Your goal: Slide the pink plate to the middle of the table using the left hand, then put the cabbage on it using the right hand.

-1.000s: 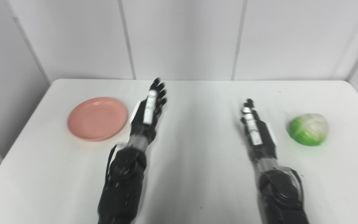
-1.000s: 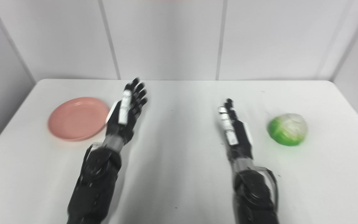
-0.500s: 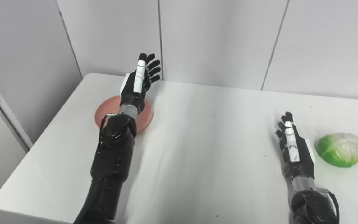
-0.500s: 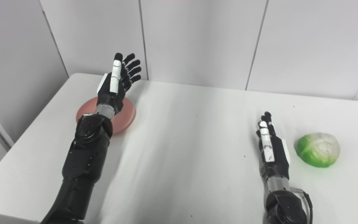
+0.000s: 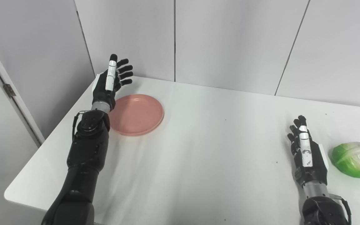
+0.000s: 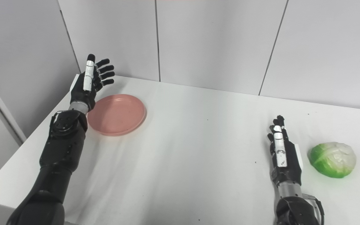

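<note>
The white table (image 5: 205, 150) fills most of the scene, with grey wall panels (image 5: 230, 40) behind it. The pink plate (image 5: 136, 114) lies flat near the table's far left corner, empty. The left hand (image 5: 111, 82) is raised just beside the plate's left rim, fingers spread and holding nothing. The cabbage (image 5: 355, 159) sits at the right side, with the right hand (image 5: 307, 156) near it, fingers straight and empty.

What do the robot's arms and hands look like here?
Both arms are glossy black shells with a silver wrist ring. The left hand and right hand are black with a white strip along one finger and white side plates. A thin black cable loops by each wrist.
</note>
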